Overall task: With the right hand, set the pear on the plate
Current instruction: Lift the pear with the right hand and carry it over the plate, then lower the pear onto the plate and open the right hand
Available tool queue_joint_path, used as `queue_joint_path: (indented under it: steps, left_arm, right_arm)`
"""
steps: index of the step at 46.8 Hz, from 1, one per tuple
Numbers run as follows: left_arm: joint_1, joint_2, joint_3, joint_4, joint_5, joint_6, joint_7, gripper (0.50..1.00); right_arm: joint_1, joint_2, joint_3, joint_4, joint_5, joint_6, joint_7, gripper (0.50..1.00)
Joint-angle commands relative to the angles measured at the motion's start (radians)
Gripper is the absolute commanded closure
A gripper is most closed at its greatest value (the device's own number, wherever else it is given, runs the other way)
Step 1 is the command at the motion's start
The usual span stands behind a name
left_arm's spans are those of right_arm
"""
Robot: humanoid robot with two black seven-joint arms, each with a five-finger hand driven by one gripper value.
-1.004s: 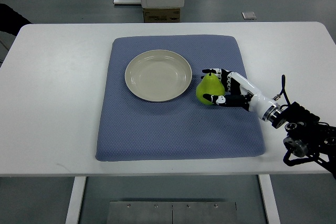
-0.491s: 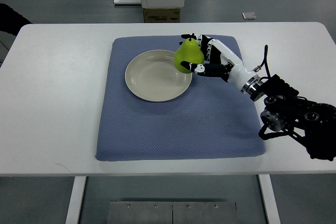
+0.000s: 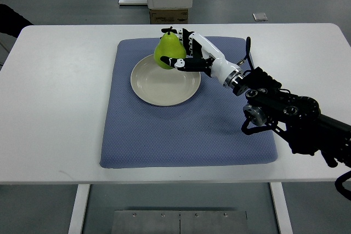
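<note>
Right hand (image 3: 184, 53) grips the green pear (image 3: 169, 51) over the cream plate's (image 3: 164, 89) twelve-o'clock rim (stem upward), positioned for lowering.

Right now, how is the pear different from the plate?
The pear is bright green and bumpy-round; the plate is cream, flat and shallow. The pear is held in the right hand, over the plate's far edge; the plate lies on the blue mat. The pear is much smaller across than the plate. Both are plain, smooth things with rounded outlines.
</note>
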Motion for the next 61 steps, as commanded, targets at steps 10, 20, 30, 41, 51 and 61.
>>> queue_joint_path:
  steps: [10,20,30,41,51,61]
  left_arm:
    - [0.000,0.000,0.000,0.000,0.000,0.000,0.000,0.500]
    - [0.000,0.000,0.000,0.000,0.000,0.000,0.000,0.500]
    - [0.000,0.000,0.000,0.000,0.000,0.000,0.000,0.500]
    - [0.000,0.000,0.000,0.000,0.000,0.000,0.000,0.500]
    - [0.000,0.000,0.000,0.000,0.000,0.000,0.001,0.500]
    - [0.000,0.000,0.000,0.000,0.000,0.000,0.000,0.500]
  right_arm:
    - [0.004,0.013,-0.038,-0.094,-0.008,-0.025,-0.063,1.000]
    - [0.010,0.013,-0.057,-0.100,-0.008,-0.045,-0.119,1.000]
    - [0.007,0.013,-0.072,-0.089,-0.005,-0.058,-0.126,1.000]
    - [-0.002,0.013,-0.092,-0.077,-0.003,-0.058,-0.125,1.000]
    - [-0.009,0.013,-0.090,-0.077,0.004,-0.058,-0.117,0.915]
    - [-0.009,0.013,-0.087,-0.077,0.006,-0.056,-0.116,0.502]
